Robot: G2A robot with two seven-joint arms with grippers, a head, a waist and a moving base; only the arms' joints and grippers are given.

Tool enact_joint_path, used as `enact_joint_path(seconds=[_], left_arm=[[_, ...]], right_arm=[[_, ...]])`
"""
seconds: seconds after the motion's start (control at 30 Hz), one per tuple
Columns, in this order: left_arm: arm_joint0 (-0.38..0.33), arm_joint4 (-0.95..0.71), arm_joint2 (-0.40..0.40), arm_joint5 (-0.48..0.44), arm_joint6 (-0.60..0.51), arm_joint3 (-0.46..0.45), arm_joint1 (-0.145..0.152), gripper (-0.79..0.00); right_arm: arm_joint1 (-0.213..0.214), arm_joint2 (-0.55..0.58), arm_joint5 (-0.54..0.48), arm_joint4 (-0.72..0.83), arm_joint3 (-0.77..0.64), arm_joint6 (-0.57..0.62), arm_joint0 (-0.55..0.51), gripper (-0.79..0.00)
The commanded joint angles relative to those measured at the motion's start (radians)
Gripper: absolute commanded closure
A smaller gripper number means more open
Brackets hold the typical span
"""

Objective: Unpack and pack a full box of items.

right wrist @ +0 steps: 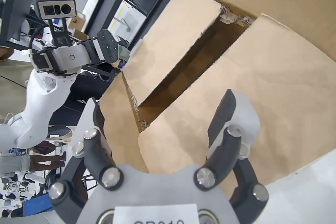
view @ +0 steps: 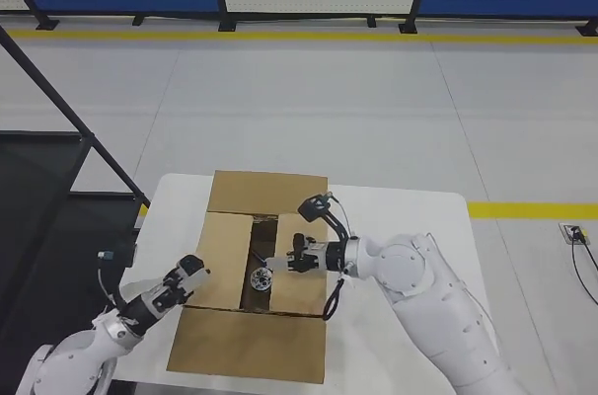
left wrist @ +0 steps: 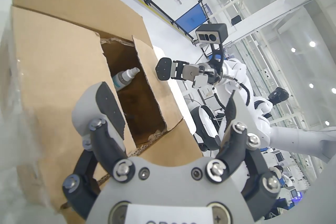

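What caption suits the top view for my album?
Left end effector beside, right end effector over, a partly open cardboard box on a white table.

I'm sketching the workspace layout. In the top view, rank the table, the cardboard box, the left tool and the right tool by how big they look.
1. table
2. cardboard box, covering much of the tabletop
3. left tool and right tool: they look about alike, so I won't rank one above the other.

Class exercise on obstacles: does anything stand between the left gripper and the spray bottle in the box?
Yes. The near cardboard flap lies flat between the left gripper and the spray bottle, hiding its base; the gap beyond the flap's edge stands open.
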Motion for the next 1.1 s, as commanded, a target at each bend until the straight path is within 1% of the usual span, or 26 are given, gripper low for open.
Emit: enact_joint_path(seconds=[0.0,0.13,0.27,0.33,0.4,0.47,0.53,0.6,0.67,0.73,0.87,0.97,1.07], left_arm=[[0.047,-0.022,-0.055,-0.022,-0.007,-0.012,0.004,-0.785],[0.150,-0.116,-0.172,-0.071,-0.057,0.003,0.014,-0.785],[0.235,-0.193,-0.264,-0.124,-0.147,0.047,0.023,-0.785],[0.268,-0.228,-0.285,-0.146,-0.200,0.070,0.027,-0.785],[0.293,-0.277,-0.288,-0.158,-0.275,0.092,0.032,-0.785],[0.300,-0.334,-0.276,-0.151,-0.368,0.117,0.039,-0.785],[0.291,-0.395,-0.257,-0.131,-0.466,0.144,0.046,-0.785],[0.272,-0.406,-0.232,-0.087,-0.510,0.158,0.054,-0.785],[0.249,-0.399,-0.198,-0.062,-0.535,0.184,0.061,-0.785],[0.221,-0.389,-0.158,-0.045,-0.553,0.216,0.066,-0.785],[0.160,-0.386,-0.075,-0.027,-0.571,0.276,0.071,-0.785],[0.146,-0.392,-0.027,-0.022,-0.575,0.262,0.077,-0.785],[0.158,-0.402,-0.002,-0.032,-0.566,0.224,0.087,-0.785]], right_arm=[[0.004,0.008,0.004,-0.003,-0.016,0.010,-0.003,-0.785],[0.006,0.012,0.009,-0.010,-0.025,0.018,-0.005,-0.785],[0.006,0.012,0.009,-0.010,-0.025,0.018,-0.005,-0.785],[0.007,0.013,0.011,-0.012,-0.025,0.009,-0.008,-0.785],[0.009,0.025,0.025,-0.025,-0.032,-0.048,-0.032,-0.785],[0.011,0.046,0.020,0.002,-0.033,-0.101,-0.047,-0.785],[0.013,0.068,0.029,0.003,-0.030,-0.162,-0.053,-0.785],[0.014,0.079,0.048,-0.016,-0.032,-0.236,-0.060,-0.785],[0.012,0.084,0.049,-0.006,-0.026,-0.281,-0.061,-0.785],[0.011,0.093,0.072,-0.016,-0.007,-0.346,-0.055,-0.785],[0.003,0.097,0.110,-0.020,0.058,-0.470,-0.031,-0.785],[-0.006,0.091,0.124,0.007,0.141,-0.520,0.007,-0.785],[-0.019,0.063,0.154,-0.007,0.236,-0.567,0.056,-0.785]])
